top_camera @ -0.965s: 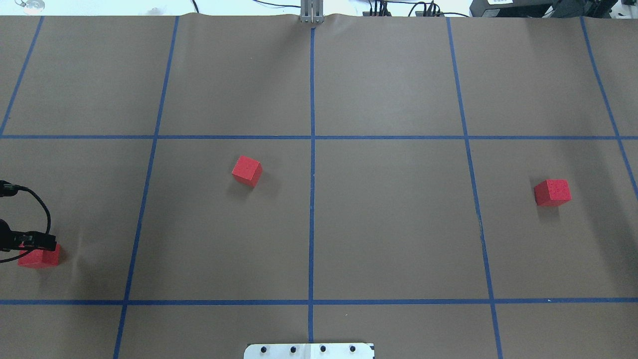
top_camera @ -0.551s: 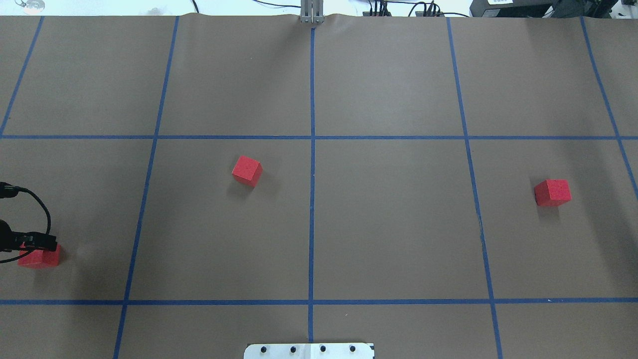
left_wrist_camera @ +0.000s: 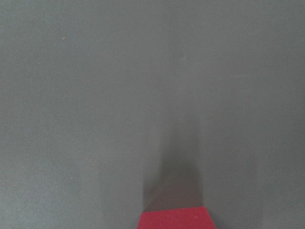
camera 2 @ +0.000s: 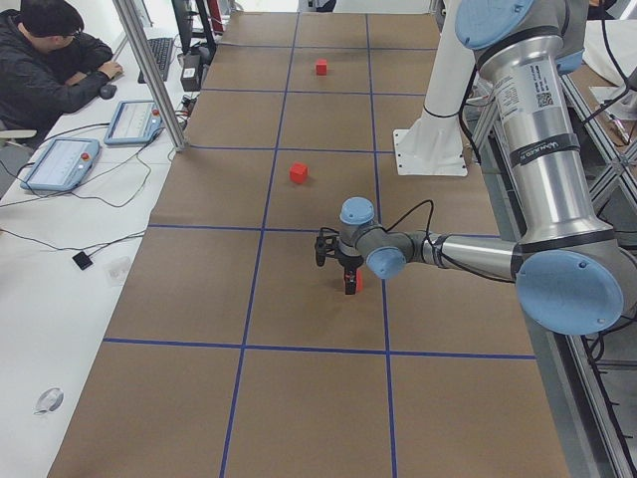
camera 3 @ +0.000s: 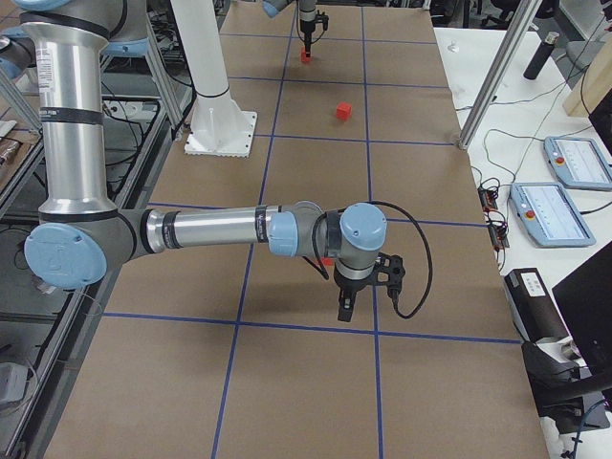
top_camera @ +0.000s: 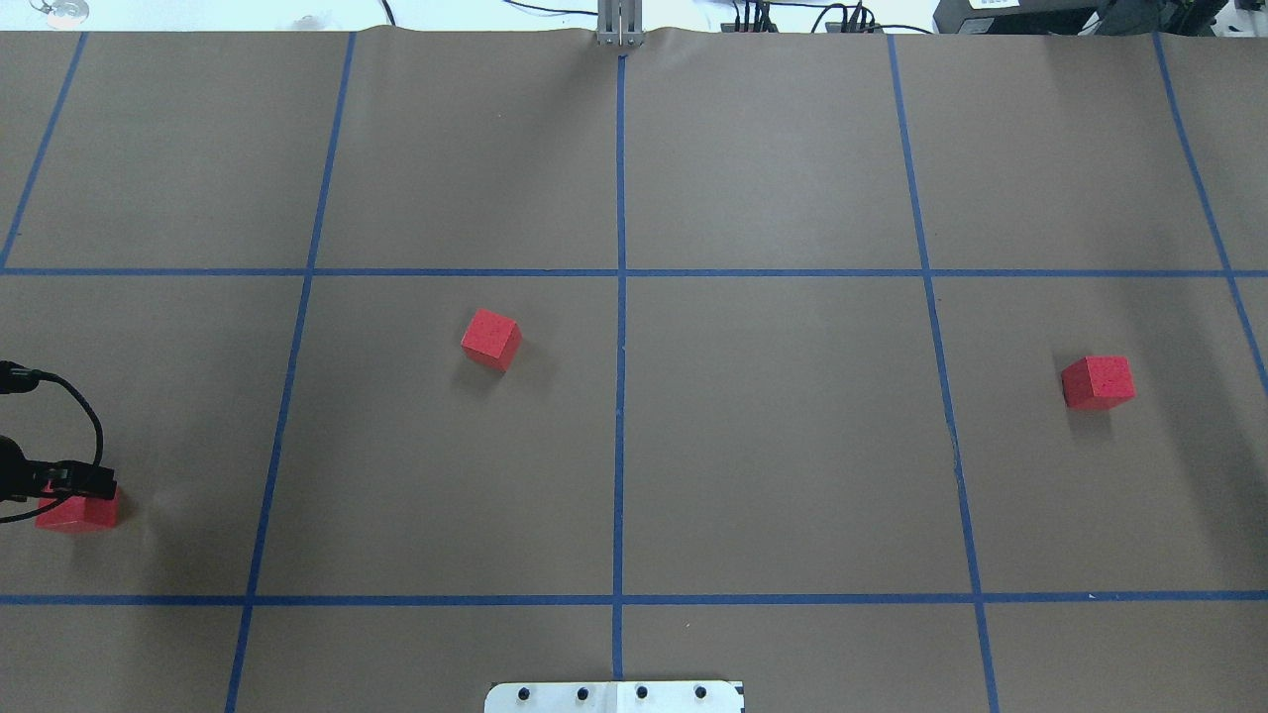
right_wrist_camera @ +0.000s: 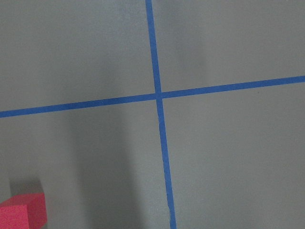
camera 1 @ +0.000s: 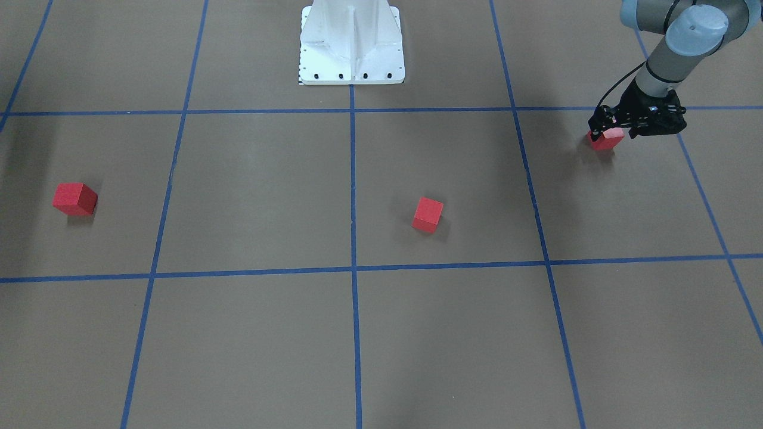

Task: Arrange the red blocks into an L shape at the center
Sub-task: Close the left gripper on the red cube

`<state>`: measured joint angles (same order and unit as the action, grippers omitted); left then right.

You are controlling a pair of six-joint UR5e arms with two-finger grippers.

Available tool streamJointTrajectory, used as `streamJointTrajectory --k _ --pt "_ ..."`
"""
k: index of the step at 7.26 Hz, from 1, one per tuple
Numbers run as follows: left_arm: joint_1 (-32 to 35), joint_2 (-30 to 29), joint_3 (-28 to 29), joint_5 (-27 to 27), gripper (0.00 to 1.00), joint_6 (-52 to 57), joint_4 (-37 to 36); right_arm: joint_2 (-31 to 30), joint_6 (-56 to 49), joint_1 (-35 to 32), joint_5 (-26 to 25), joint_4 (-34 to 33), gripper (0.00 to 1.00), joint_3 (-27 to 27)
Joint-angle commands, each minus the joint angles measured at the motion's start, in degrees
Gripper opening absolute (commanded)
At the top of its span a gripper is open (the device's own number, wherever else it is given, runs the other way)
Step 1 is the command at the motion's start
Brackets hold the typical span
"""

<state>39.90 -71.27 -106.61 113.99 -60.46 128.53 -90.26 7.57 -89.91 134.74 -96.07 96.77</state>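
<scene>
Here's the broad brown paper-covered table, ruled into big squares by thin blue tape. The grey-and-silver left arm reaches down at its own end of the table, and the matching right arm stretches low over the other end. The white metal robot base plate sits on the centre line between them.

The black two-finger left gripper is right down over the first small matte red cube, which rests on the paper. The fingers are open, not clamped on it. The black right gripper hangs near the second red cube, apart from it, and its jaws are open too.

The third red cube sits alone on the table, near the center crossing of blue tape but not on it. All three cubes are well apart.
</scene>
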Motion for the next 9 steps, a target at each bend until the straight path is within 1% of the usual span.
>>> streamJointTrajectory --k 1,5,6,8,9 --pt "-0.09 -0.01 -0.01 0.09 1.00 0.00 -0.04 0.00 0.07 0.00 0.00 0.00 0.99 0.00" --pt "-0.09 -0.01 -0.18 0.18 1.00 0.08 -0.12 0.00 0.07 0.00 0.00 0.00 0.99 0.00" --pt "-0.09 -0.01 -0.18 1.05 0.96 0.00 -0.12 0.00 0.07 0.00 0.00 0.00 0.99 0.00" --pt "-0.09 0.17 -0.27 1.15 0.00 0.17 -0.12 0.09 -0.02 0.00 0.00 0.00 0.99 0.00" --pt "-0.09 0.17 -0.27 0.97 0.00 0.17 -0.21 0.09 -0.02 0.00 0.00 0.00 0.99 0.00"
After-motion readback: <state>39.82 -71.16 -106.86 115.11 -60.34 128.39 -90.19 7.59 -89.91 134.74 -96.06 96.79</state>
